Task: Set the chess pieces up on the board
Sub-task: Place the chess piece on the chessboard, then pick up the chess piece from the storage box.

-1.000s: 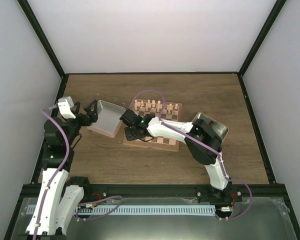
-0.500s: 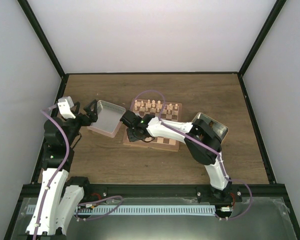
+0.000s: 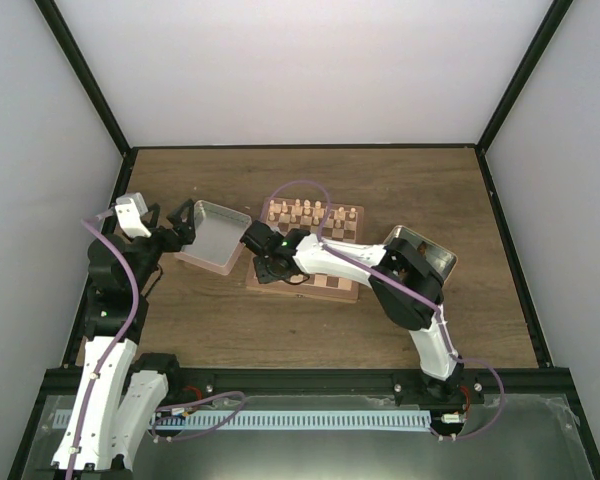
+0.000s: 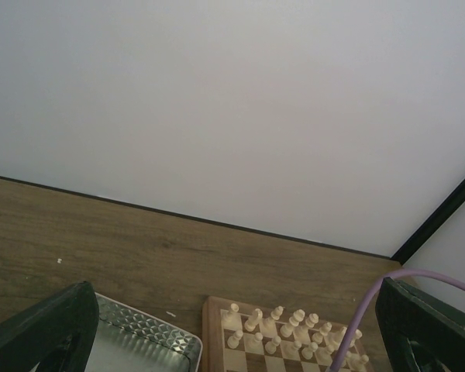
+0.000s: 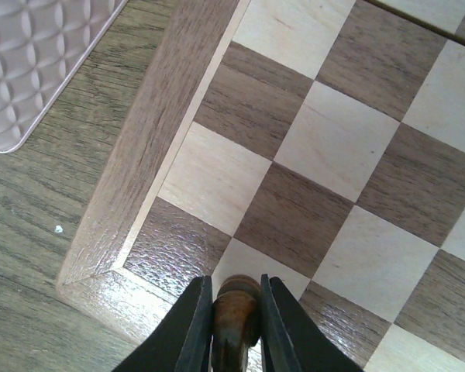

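Board [image 3: 335, 283] lay on the counter [image 3: 420, 190] directly beneath the right gripper [image 5: 235, 285]. Its corner and light wood rim sat just below and to the left of that gripper. Bare checkered squares extended ahead of it and to its right, giving open room for travel in both directions. A metal tin [image 5: 39, 62] lay on the counter just past the rim, to the gripper's left. Clearance on that side was judged to be tight.

The left gripper [image 4: 234, 310] hung beyond the tin, fully spread and grasping nothing, well apart from the right one. Pale chessmen [image 3: 300, 212] stood in the far rows, well ahead of the right gripper.

The right gripper was clenched on one dark chess piece [image 5: 234, 318], with its rounded head showing between the fingertips. Whether its base touched the board could not be told.

Handling judgement: the piece was probably light, rigid turned wood with a glossy finish, so it could slip or twist in the grip. Its small base suggested it would tip easily on release. The best hold was squarely across the body, with the piece kept upright.
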Action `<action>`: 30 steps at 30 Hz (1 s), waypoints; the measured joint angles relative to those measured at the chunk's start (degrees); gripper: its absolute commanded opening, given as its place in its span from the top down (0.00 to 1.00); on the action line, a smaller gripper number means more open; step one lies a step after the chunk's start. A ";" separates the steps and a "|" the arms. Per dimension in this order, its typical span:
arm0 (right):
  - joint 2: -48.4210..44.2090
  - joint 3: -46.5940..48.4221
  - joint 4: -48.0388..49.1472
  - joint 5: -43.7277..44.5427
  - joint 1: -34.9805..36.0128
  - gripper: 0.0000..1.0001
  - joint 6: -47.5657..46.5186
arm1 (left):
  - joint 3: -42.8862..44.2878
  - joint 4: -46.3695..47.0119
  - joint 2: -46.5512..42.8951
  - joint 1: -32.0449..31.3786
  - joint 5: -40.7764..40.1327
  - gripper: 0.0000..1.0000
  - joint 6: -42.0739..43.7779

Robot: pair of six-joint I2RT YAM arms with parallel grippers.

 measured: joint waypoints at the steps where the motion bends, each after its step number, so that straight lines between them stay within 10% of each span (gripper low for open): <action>1: -0.07 -0.09 0.04 0.00 0.00 0.86 0.02 | 0.00 0.00 0.00 0.00 -0.02 0.00 0.00; 19: -1.86 -1.27 -0.17 -0.20 0.00 0.58 0.98 | 0.00 0.00 -0.02 0.02 0.00 0.00 0.00; 30: -26.93 -16.65 5.09 4.50 -4.31 0.59 6.45 | 0.00 -0.07 -0.98 0.04 -0.02 0.00 0.00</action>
